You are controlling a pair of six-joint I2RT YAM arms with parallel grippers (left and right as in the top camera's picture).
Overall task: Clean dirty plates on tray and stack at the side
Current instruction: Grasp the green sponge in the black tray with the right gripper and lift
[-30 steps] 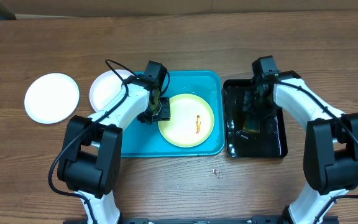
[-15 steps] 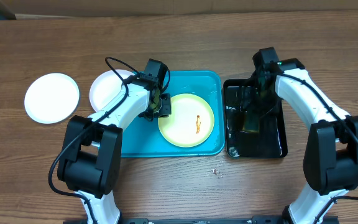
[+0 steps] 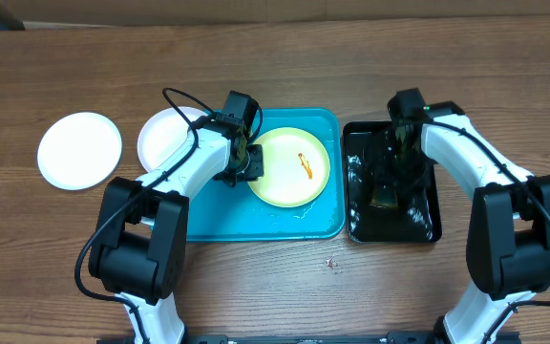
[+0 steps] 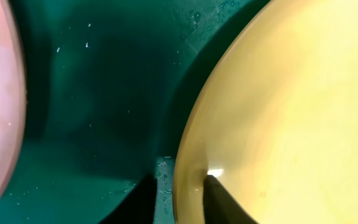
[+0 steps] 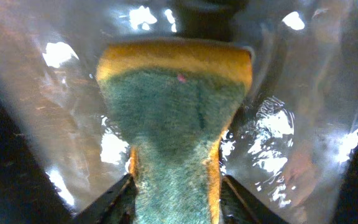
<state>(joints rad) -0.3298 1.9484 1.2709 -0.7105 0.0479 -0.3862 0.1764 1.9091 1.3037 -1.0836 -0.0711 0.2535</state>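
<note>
Left gripper: the left gripper [image 3: 247, 164] was pinched narrow on the left rim of the yellow-green plate [image 3: 289, 170], one finger on each face of the edge.
Plate: it sat in the blue tray [image 3: 325, 222], toward the right end; flat or tipped, I could not tell.
Smear: the orange smear [image 3: 306, 164] lay right of the plate's centre, away from the held rim.
Right gripper: the right gripper [image 5: 176, 205] was clamped on a sponge [image 5: 178, 106] over the black tray [image 3: 426, 229].
Key relation: the smear lay to the left of the sponge, across the two adjoining tray rims; the left arm was the nearer one.
Side plates: a near white plate [image 3: 160, 139] lay on the left end of the blue tray, a far white plate [image 3: 79, 150] further left, on the worktop [image 3: 65, 268].
</note>
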